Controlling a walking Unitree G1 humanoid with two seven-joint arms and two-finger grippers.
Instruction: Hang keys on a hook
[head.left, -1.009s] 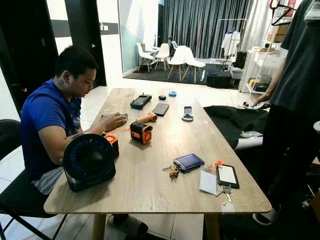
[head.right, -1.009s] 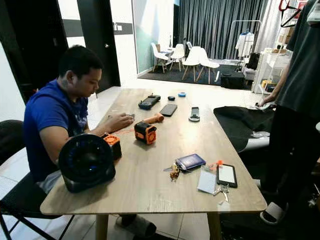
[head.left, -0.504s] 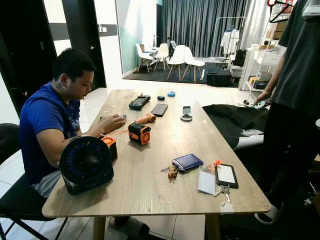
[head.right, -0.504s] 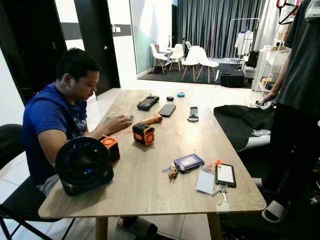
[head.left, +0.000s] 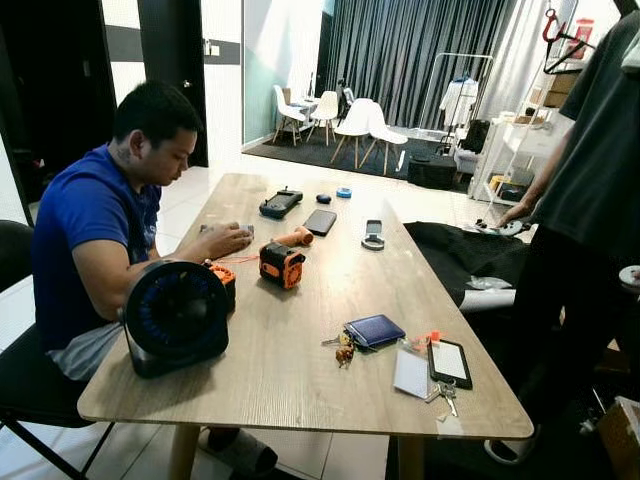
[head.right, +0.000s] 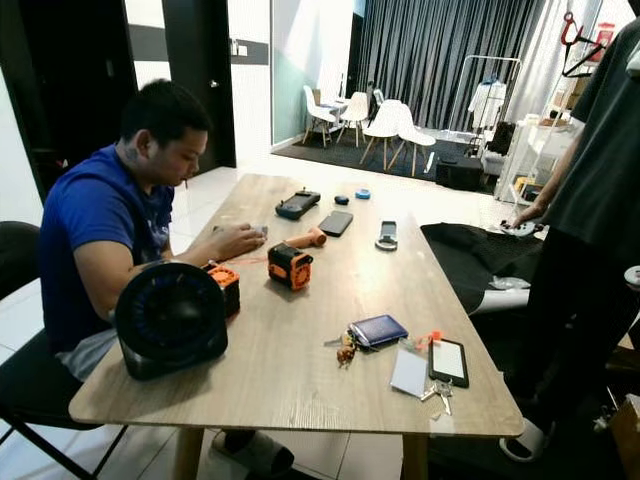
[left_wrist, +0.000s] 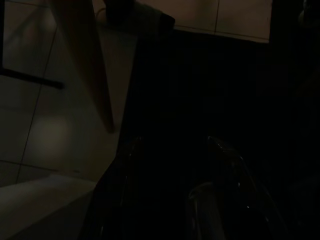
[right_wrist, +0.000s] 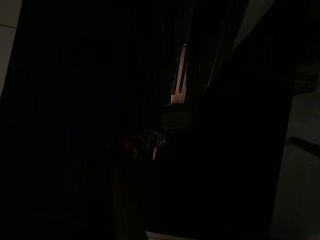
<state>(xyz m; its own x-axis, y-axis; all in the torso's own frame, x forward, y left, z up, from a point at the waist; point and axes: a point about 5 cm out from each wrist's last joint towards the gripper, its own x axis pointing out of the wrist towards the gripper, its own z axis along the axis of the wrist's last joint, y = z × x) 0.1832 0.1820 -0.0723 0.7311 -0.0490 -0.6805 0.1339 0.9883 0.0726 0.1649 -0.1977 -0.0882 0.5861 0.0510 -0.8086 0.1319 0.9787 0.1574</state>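
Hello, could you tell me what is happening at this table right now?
The robot stands at the near end of a wooden table, both arms below it, the right one moving with a key in its gripper. Two sets of keys lie untouched near that end: one bunch beside a blue wallet, another by a black tablet. A seated person in a blue shirt handles something small beside an orange tool and a black fan. Another person stands on the right.

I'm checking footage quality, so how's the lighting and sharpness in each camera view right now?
Left and right eye views: bright, even, sharp; keys readable near the table corner, straight edges slightly bowed. Left wrist view: very dark, the table leg and floor tiles discernible. Right wrist view: almost black, one pale sliver.
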